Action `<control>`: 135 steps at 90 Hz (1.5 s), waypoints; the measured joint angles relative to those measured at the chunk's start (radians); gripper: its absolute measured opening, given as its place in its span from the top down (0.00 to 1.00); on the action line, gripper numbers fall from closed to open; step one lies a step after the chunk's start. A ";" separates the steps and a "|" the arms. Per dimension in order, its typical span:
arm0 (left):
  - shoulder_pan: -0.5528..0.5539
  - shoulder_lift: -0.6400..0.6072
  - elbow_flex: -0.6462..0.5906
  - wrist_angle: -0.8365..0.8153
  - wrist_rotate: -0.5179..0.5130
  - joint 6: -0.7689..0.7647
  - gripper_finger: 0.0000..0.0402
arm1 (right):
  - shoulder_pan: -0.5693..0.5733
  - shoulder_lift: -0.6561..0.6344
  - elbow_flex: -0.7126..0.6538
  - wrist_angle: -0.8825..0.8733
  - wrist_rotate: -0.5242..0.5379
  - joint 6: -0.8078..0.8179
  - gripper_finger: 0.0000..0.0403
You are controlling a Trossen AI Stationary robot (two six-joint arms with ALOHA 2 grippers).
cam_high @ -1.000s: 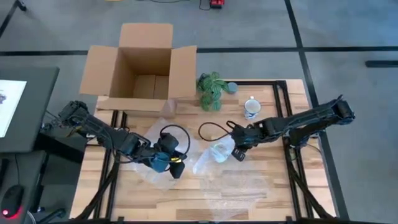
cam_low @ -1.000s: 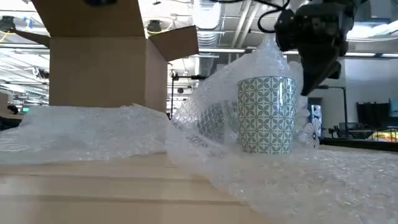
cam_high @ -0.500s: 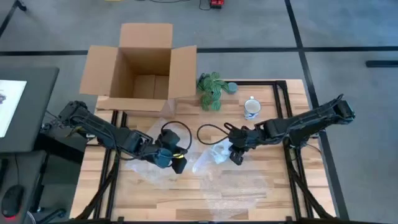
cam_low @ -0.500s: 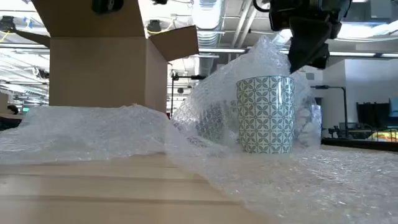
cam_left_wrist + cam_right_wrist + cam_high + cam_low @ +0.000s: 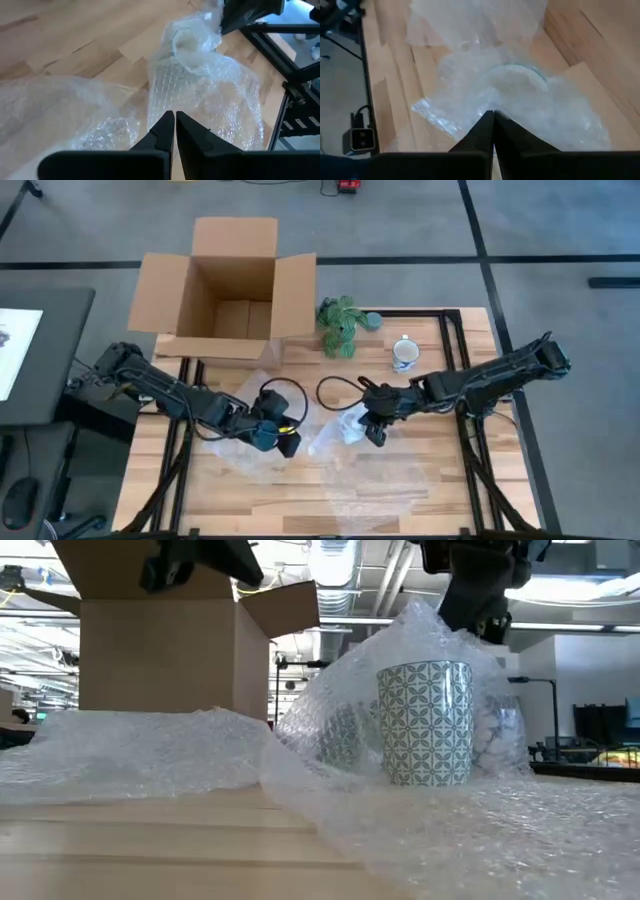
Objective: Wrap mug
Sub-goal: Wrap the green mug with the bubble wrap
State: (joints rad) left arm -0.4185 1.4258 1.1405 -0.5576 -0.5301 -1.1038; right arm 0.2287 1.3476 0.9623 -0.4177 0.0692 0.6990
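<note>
Standing upright near the middle of the wooden-slat desk (image 5: 420, 490), the white ceramic mug with green geometric pattern (image 5: 427, 723) is surrounded by a clear sheet of bubble wrap (image 5: 150, 755). The wrap rises behind the mug and over its rim, and it spreads flat toward the desk's left side. The right gripper (image 5: 374, 430) is just above the mug, with its fingers pressed together on a pinch of the wrap at the mug's top. The left gripper (image 5: 287, 442) is over the wrap left of the mug, its two fingers closed against each other with nothing between them. A second small white mug (image 5: 405, 353) stands near the desk's far right edge, beside a green leafy plant (image 5: 341, 325). An open brown cardboard box (image 5: 228, 285) sits at the far left corner.
</note>
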 joint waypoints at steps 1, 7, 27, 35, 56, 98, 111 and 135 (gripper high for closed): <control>0.001 0.000 0.000 -0.001 0.000 0.000 1.00 | 0.000 0.000 0.000 0.001 0.000 0.000 1.00; 0.009 0.000 -0.001 0.000 0.000 0.010 1.00 | 0.000 0.000 0.000 0.000 0.000 0.000 1.00; 0.027 0.000 -0.001 0.037 -0.001 0.089 1.00 | 0.000 0.041 0.002 0.004 -0.025 -0.027 1.00; 0.033 0.000 -0.001 0.065 0.000 0.114 1.00 | 0.000 0.102 0.021 -0.010 -0.067 -0.045 1.00; 0.037 0.000 -0.001 0.097 -0.001 0.122 1.00 | -0.004 0.278 0.191 -0.235 -0.050 -0.074 1.00; 0.036 0.000 -0.001 0.100 0.000 0.122 1.00 | -0.035 0.504 0.518 -0.525 -0.120 -0.230 1.00; 0.036 0.000 -0.001 0.099 0.001 0.130 1.00 | -0.048 0.505 0.643 -0.673 -0.121 -0.238 1.00; 0.020 0.000 -0.001 0.093 0.036 0.131 1.00 | -0.038 0.463 0.700 -0.680 -0.166 -0.232 1.00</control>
State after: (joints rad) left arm -0.3986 1.4258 1.1397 -0.4644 -0.4940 -0.9724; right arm 0.1905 1.8107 1.6623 -1.0981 -0.0971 0.4667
